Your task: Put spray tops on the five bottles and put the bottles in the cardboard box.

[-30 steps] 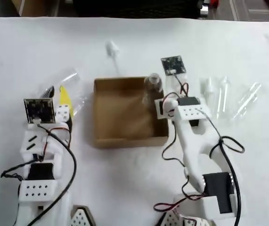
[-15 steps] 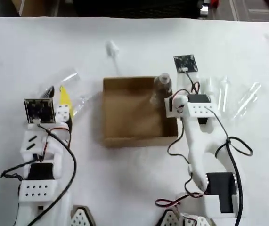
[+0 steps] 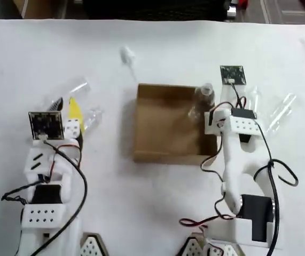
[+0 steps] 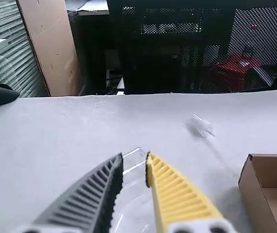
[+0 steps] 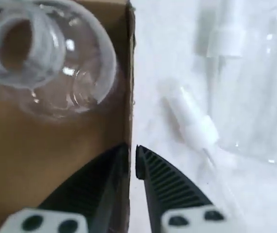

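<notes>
The right gripper (image 5: 131, 154) has its black jaws clenched on the side wall of the brown cardboard box (image 5: 130, 87), one jaw inside and one outside. Just past the inner jaw, an uncapped clear plastic bottle (image 5: 75, 68) stands in the box corner. Beyond the outer jaw, a white spray top (image 5: 196, 121) and more clear bottles (image 3: 280, 111) lie on the white table (image 4: 56, 131).

The left gripper (image 4: 134, 162) has its grey and yellow jaws slightly parted, gripping nothing; another clear bottle (image 4: 131, 204) lies under the gap. Farther ahead lies a second spray top (image 4: 201, 127).
</notes>
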